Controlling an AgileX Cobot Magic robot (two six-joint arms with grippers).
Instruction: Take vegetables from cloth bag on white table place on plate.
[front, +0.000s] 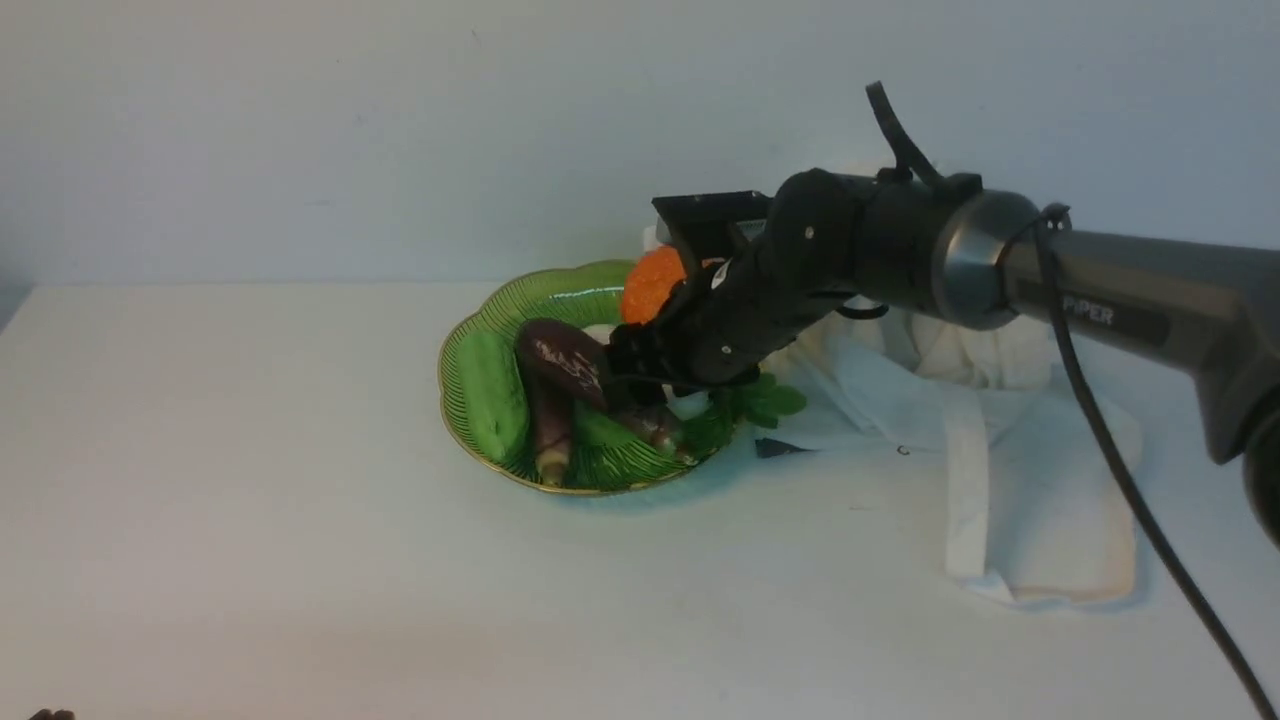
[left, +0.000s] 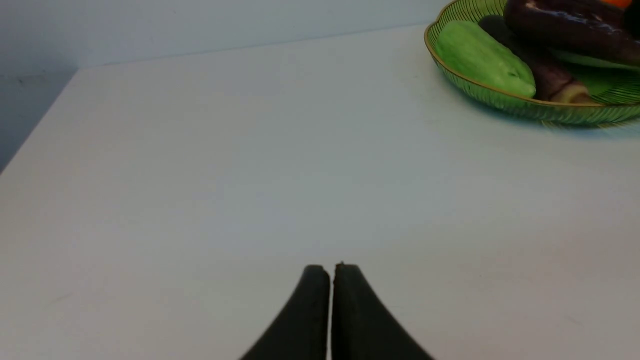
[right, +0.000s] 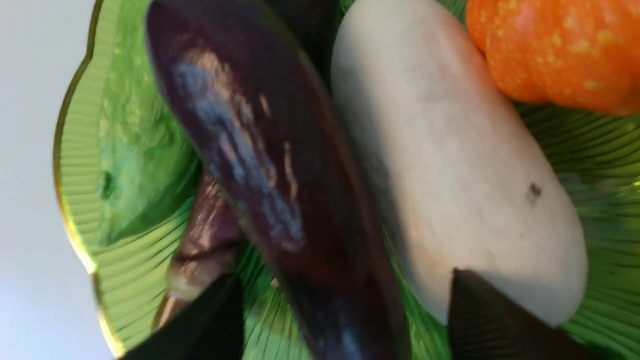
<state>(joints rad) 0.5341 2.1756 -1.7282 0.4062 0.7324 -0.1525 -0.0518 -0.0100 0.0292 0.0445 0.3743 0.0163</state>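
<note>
Eggplant (right: 260, 150) is lying on the green plate (right: 600, 145) between the right gripper's (right: 345, 277) spread fingers, neither finger touching it; only the right wrist view is showing this gap. Front view alone is showing the cloth bag (front: 1040, 480) to that gripper's right and "PIPER" on its arm. Left gripper (left: 331, 272), fingers together, is pointing across the worktop (left: 200, 175).

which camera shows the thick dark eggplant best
The right wrist view: the thick eggplant fills the frame, pale scuffs clear, between the open jaws. The front view shows it small, over the plate. The left wrist view catches only part, at the frame's edge.
</note>
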